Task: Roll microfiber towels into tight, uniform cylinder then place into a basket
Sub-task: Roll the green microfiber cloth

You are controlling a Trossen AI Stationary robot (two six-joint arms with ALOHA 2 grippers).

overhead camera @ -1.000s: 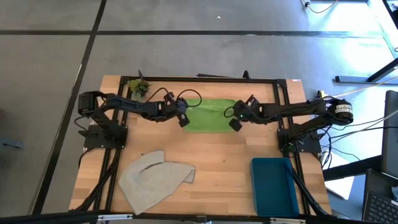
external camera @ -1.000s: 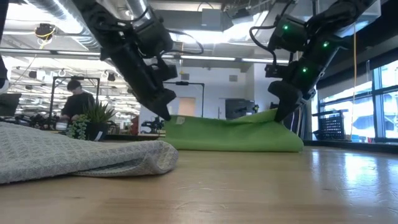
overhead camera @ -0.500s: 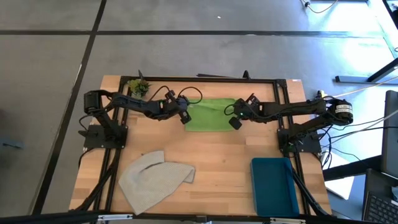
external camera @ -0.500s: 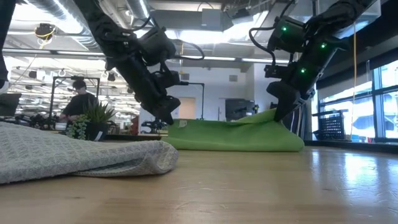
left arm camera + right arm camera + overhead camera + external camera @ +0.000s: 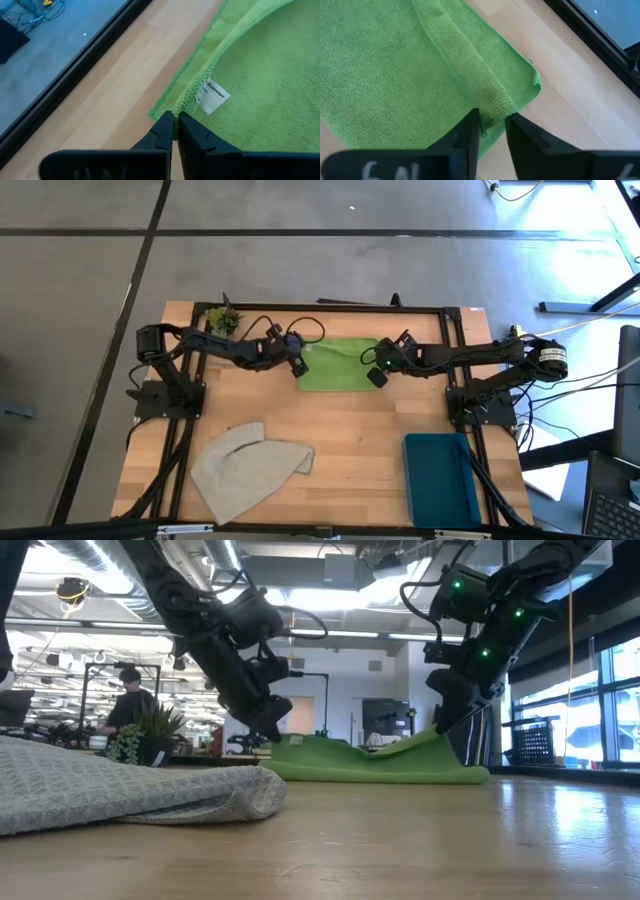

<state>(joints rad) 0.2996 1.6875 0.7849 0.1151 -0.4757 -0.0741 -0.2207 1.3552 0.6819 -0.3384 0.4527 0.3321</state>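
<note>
high view: the green towel (image 5: 338,365) is lying flat in the upper middle of the frame, on the wooden surface (image 5: 350,430). the left claw (image 5: 299,366) is sitting at the towel's left edge and the right claw (image 5: 375,376) at its right edge, both arms reaching in from the sides. the grey towel (image 5: 247,466) is lying crumpled at the lower left, well apart from the green one. the bin (image 5: 440,477) is sitting at the lower right with nothing showing inside. a small plant (image 5: 222,321) is standing at the upper left corner of the surface.

low view: the grey towel (image 5: 120,790) is filling the left foreground. the green towel (image 5: 375,762) is lying behind it in the middle, its right end lifted a little toward the right claw (image 5: 446,720). the left claw (image 5: 270,728) is hanging over the towel's left end. a person (image 5: 122,700) is standing far back at the left, beside the plant (image 5: 150,735).

left wrist view: the left claw (image 5: 175,122) is showing only a thin slit between its fingers, pointing at the towel's hemmed corner (image 5: 172,107); whether it is pinching the cloth cannot be told. a white label (image 5: 212,95) is lying on the towel beside it.

right wrist view: the right claw (image 5: 492,125) is standing narrowly parted, straddling a raised fold (image 5: 470,65) of green cloth near the corner.
</note>
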